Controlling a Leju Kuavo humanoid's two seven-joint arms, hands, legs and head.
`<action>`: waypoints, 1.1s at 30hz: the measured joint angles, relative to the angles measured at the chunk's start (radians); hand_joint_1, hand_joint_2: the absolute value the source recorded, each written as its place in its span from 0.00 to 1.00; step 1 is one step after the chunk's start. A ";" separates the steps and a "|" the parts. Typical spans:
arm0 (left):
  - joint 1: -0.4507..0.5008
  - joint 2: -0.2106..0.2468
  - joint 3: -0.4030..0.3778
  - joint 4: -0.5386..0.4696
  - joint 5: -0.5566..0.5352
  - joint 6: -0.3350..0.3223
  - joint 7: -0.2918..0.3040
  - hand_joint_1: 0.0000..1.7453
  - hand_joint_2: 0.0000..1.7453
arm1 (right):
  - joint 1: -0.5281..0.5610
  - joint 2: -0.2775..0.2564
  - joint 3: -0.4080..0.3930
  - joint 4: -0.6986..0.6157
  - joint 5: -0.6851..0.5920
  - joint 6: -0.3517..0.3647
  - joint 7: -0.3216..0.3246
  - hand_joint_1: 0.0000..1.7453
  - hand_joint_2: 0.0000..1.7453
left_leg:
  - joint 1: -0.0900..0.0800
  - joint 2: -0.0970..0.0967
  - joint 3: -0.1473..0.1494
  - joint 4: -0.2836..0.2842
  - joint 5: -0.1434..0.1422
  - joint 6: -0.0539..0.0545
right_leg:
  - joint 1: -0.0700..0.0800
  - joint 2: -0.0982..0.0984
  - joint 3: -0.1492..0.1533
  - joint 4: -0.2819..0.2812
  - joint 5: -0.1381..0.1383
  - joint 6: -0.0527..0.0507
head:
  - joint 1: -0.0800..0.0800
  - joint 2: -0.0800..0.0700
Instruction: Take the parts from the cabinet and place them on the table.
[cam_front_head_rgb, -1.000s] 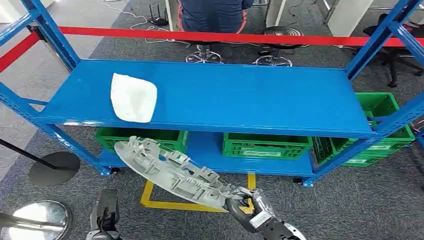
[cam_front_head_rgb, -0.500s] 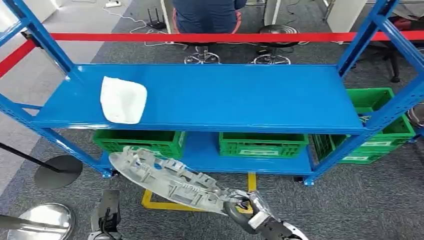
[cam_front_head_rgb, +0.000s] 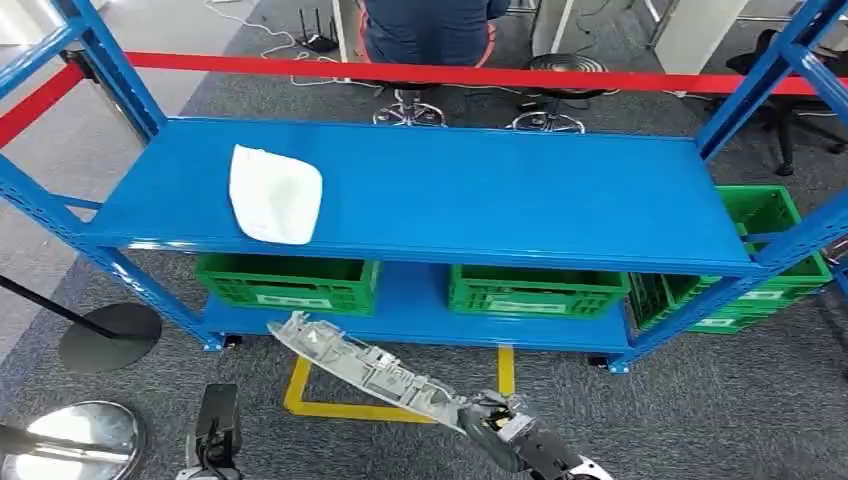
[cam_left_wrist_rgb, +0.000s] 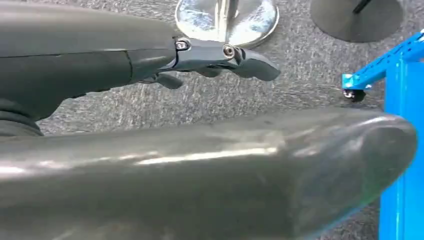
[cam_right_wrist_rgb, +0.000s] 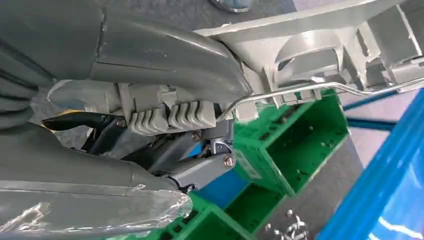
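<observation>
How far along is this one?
Done: a white part already lies on the blue shelf. In hand: the right hand grips one end of a long grey part, held low before the shelf. Left: setting it down. The left hand holds nothing.

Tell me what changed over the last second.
The long grey part in the right hand has tipped from showing its ribbed face to nearly edge-on and sits lower. The view itself swayed slightly. The white part stays on the blue shelf; the left hand hangs idle.

Right hand (cam_front_head_rgb: 497, 428) grips; left hand (cam_left_wrist_rgb: 220, 55) hangs, apparently empty
</observation>
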 joint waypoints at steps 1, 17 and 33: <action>0.001 0.000 0.000 0.000 0.000 -0.003 0.001 0.00 0.00 | 0.001 0.000 0.001 0.007 0.000 -0.002 0.000 1.00 1.00 | -0.002 0.000 0.000 0.000 -0.001 0.001 | 0.000 0.000 -0.030 0.060 -0.017 0.000 | -0.001 0.000; 0.007 -0.001 -0.005 0.005 -0.026 -0.052 0.010 0.00 0.00 | -0.010 0.006 0.000 0.052 0.016 -0.047 0.003 1.00 1.00 | -0.006 -0.001 -0.140 0.315 -0.148 -0.050 | 0.001 0.001 0.114 -0.243 0.131 -0.052 | -0.008 0.000; 0.024 0.006 -0.016 0.011 -0.049 -0.086 0.054 0.00 0.00 | -0.007 0.018 0.004 0.078 0.018 -0.065 0.015 1.00 1.00 | 0.002 -0.001 0.009 0.001 -0.006 -0.003 | 0.003 0.001 -0.036 0.064 0.006 -0.002 | 0.003 0.000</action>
